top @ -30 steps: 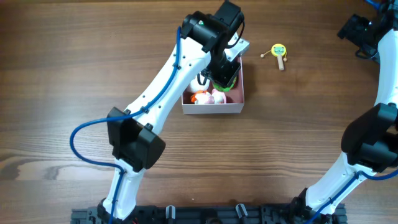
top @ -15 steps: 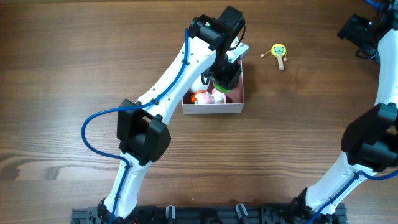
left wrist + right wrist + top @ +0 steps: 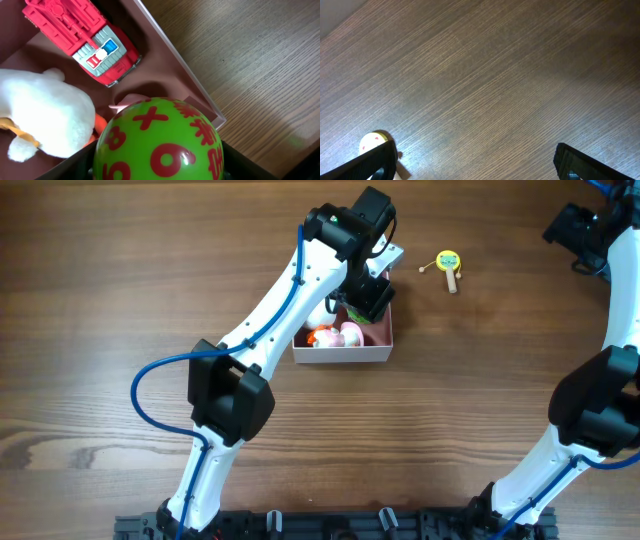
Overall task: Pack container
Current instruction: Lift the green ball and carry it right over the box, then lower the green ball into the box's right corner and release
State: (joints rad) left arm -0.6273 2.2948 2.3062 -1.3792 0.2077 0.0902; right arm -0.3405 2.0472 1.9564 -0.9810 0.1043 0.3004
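The container (image 3: pixel 340 354), a white-walled box with a dusty-pink inside (image 3: pixel 165 60), holds a red fire truck (image 3: pixel 90 45) and a white plush (image 3: pixel 45 115). My left gripper (image 3: pixel 368 298) hangs over its far right corner. In the left wrist view a green ball (image 3: pixel 157 142) with red numbers sits between the fingers (image 3: pixel 75 167), low over the box beside the plush; the jaws stand spread to the ball's full width, open. My right gripper (image 3: pixel 475 165) is open over bare wood at the far right (image 3: pixel 575 230).
A small yellow toy on a wooden handle (image 3: pixel 449 262) lies on the table right of the box; it shows beside the right gripper's left finger (image 3: pixel 372 142). The left arm (image 3: pixel 290 310) crosses the table's middle.
The left gripper's jaws have spread apart around the green ball and the wrist has shifted slightly to the far right over the box. The right arm has not moved.
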